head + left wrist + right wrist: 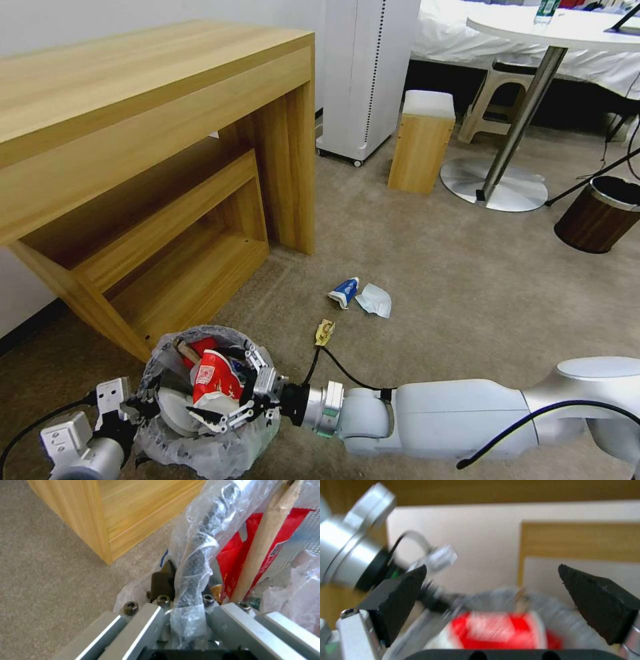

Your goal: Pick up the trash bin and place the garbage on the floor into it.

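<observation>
The trash bin, lined with a crinkly plastic bag, sits low at the left, and my left gripper is shut on its rim. In the left wrist view the bag-wrapped rim runs between the fingers of the left gripper. Inside the bin are a red wrapper and a wooden stick. My right gripper hovers open over the bin's mouth, a red-and-white wrapper lying below its spread fingers. Garbage on the floor: a blue-white wrapper, a white tissue, a yellow wrapper.
A wooden desk with a low shelf stands close on the left. Farther back are a white cabinet, a wooden stool and a round table's metal base. A dark brown wood-grain bin stands at the right.
</observation>
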